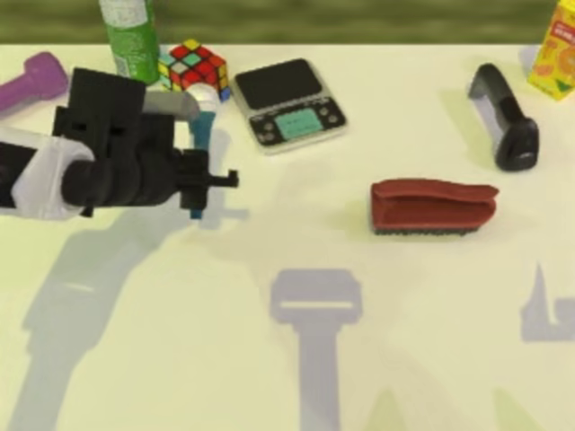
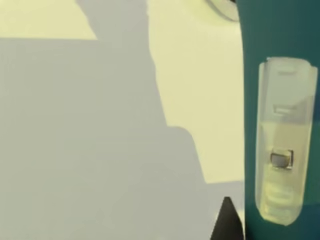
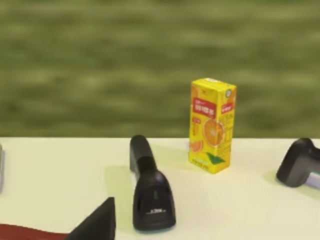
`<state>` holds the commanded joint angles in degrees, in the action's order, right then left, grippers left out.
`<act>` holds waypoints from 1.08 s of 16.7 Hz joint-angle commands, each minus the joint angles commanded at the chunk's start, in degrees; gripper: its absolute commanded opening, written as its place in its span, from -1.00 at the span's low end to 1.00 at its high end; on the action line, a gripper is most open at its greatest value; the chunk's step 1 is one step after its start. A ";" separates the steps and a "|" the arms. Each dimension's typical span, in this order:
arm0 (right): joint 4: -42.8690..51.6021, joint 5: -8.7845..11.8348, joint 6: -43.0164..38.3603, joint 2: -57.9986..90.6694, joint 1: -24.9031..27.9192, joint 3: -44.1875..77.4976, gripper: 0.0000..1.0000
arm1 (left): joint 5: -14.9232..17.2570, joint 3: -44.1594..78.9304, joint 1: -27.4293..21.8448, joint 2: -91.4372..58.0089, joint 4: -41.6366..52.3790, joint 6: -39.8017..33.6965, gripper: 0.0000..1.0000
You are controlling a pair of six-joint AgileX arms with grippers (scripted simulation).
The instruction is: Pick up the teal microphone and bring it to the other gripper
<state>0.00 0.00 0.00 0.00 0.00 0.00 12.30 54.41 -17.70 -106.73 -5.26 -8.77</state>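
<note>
Left gripper point(image 1: 205, 184): ours, at the table's left, fingers pointing right. How wide they stand we cannot tell; no grasp is visible.

Microphone point(image 1: 201, 135): teal, directly beneath and beside the fingers, mostly hidden by the gripper in the top view. Its silver-white head lies just beyond them toward the table's far edge; its tail end pokes out on their near side. In the left wrist view the teal body point(image 2: 280, 40) with its white switch point(image 2: 284, 145) fills one side, a dark fingertip point(image 2: 227, 225) just beside it, whether touching we cannot tell.

Near the fingers, far side: cube point(image 1: 192, 65), green can point(image 1: 130, 36), purple handle point(image 1: 31, 81).
Right of the fingers: scale point(image 1: 287, 103); further, red brush point(image 1: 433, 206); well apart, scanner point(image 1: 505, 117) and juice carton point(image 1: 555, 54).

Right gripper: only one dark fingertip point(image 3: 97, 222) in its wrist view, facing scanner and carton.
</note>
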 joint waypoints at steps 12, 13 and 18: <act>0.00 0.00 0.00 0.00 0.00 0.00 1.00 | 17.94 -13.31 2.10 14.73 -44.88 9.76 -1.00; 0.00 0.00 0.00 0.00 0.00 0.00 1.00 | 18.03 -13.37 2.12 14.85 -45.07 9.82 -1.00; 0.00 0.00 0.00 0.00 0.00 0.00 1.00 | 17.73 -13.11 1.64 14.66 -45.00 9.82 -1.00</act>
<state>0.00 0.00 0.00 0.00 0.00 0.00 30.03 41.30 -16.06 -92.07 -50.26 1.05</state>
